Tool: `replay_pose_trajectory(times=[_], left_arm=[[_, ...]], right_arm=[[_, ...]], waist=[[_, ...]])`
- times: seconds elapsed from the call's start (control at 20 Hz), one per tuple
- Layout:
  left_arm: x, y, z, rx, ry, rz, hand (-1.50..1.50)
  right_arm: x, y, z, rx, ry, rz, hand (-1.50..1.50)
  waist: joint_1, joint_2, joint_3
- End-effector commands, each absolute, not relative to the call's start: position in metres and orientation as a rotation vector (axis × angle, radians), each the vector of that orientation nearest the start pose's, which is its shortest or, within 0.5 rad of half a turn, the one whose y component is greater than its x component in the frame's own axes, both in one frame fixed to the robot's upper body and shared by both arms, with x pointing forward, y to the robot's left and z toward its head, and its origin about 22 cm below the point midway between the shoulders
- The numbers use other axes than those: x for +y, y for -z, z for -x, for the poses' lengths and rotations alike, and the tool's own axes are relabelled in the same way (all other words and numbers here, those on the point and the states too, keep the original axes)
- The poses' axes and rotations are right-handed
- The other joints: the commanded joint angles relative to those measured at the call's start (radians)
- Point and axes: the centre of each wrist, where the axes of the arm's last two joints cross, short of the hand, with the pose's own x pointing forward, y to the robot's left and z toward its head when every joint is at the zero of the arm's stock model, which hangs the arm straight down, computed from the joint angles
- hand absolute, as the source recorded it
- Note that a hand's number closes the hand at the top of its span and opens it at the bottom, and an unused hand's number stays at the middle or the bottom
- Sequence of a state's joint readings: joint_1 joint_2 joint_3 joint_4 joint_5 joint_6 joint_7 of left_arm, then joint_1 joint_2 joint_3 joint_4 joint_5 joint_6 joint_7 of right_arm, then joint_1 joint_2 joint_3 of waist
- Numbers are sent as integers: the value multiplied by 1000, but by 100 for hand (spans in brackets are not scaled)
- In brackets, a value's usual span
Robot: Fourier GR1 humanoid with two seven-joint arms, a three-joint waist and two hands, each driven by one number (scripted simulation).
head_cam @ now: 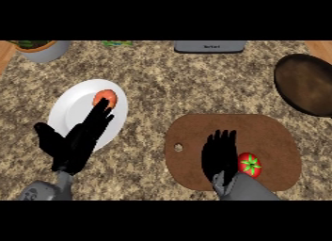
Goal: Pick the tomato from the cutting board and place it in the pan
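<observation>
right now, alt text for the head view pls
The right hand hovers open over a brown cutting board, just left of a red tomato. A dark pan sits far right; the open left hand overlaps a white plate holding an orange item.

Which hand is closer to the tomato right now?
Right. The right hand lies on the cutting board just left of the tomato; the left hand is far left, over the plate.

The left robot hand (76,143) is seen at lower left, fingers straight and pointed toward upper right, thumb spread aside. The right robot hand (220,157) is held at lower centre-right, fingers straight, pointing up the frame.
</observation>
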State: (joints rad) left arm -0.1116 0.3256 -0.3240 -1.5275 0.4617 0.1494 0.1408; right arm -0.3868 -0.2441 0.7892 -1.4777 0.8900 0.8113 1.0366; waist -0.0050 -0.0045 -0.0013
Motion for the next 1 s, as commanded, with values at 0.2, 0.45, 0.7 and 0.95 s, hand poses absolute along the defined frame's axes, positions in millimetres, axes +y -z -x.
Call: replay_pose_trajectory(times=[0.2,0.45,0.7,0.95], left_arm=[[213,-3,-247,-1358,82,215,0],[196,-15,-257,-1366,97,219,0],[217,2,-247,-1364,89,233,0],[209,-17,-248,-1370,87,223,0]], right_arm=[[-100,-31,-240,-177,-1741,1221,-150],[-120,-21,-245,-169,-1745,1239,-150],[-135,-17,-237,-173,-1757,1252,150],[-120,-11,-245,-281,-1862,1291,150]], waist=[[-1,2,1],[1,4,1],[3,4,1],[10,4,2]])
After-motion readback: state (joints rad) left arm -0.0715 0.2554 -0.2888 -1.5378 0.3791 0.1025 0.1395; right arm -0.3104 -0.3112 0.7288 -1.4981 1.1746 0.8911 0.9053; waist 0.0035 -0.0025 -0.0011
